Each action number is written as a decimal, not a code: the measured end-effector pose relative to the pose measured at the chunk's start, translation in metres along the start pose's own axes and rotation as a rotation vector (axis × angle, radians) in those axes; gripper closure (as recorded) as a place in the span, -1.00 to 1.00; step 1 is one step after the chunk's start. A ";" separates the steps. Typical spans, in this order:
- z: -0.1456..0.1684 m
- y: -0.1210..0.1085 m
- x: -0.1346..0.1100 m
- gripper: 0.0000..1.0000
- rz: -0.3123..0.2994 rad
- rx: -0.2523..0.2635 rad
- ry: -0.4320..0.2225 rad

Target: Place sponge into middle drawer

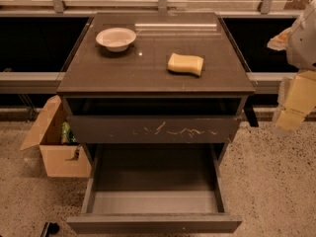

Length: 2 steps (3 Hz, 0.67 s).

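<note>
1. One drawer pulled well out, bottom centre of frame: middle drawer, plain front, grey inner floor bare. Sponge not in it yet.
2. Above it, scratched drawer, only slightly out, so the way down into the middle drawer looks unblocked.
3. Gripper at right edge, mid-height, off the cabinet's side and well apart from the sponge; grasps nothing visible. Released.
4. Box, cardboard, left on the speckled floor, beside the cabinet.
5. Sponge lies flat on the cabinet top, right of centre, nothing touching it.
6. Handling, my guess: light, soft, squashes under a pinch, not fragile, not slippery. Take it across the narrow pinched sides, from above. It may slide on the top if nudged.
7. Top looks smooth, glossy, hard and level.
8. Bowl, white, upper left on the top, well apart from the sponge.
9. Rail and glass run along the upper edge.
</note>
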State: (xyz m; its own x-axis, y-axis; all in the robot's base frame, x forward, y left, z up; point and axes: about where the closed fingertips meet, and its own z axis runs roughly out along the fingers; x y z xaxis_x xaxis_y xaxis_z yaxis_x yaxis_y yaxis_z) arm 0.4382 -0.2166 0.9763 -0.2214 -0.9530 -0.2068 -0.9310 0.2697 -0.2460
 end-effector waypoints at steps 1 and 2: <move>0.000 0.000 0.000 -1.00 0.000 0.000 0.000; 0.013 -0.027 -0.007 -1.00 0.010 0.025 -0.093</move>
State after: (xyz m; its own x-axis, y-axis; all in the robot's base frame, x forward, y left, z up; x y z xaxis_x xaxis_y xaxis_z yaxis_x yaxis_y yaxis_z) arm 0.4686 -0.2158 0.9725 -0.2012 -0.9337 -0.2962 -0.9212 0.2832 -0.2669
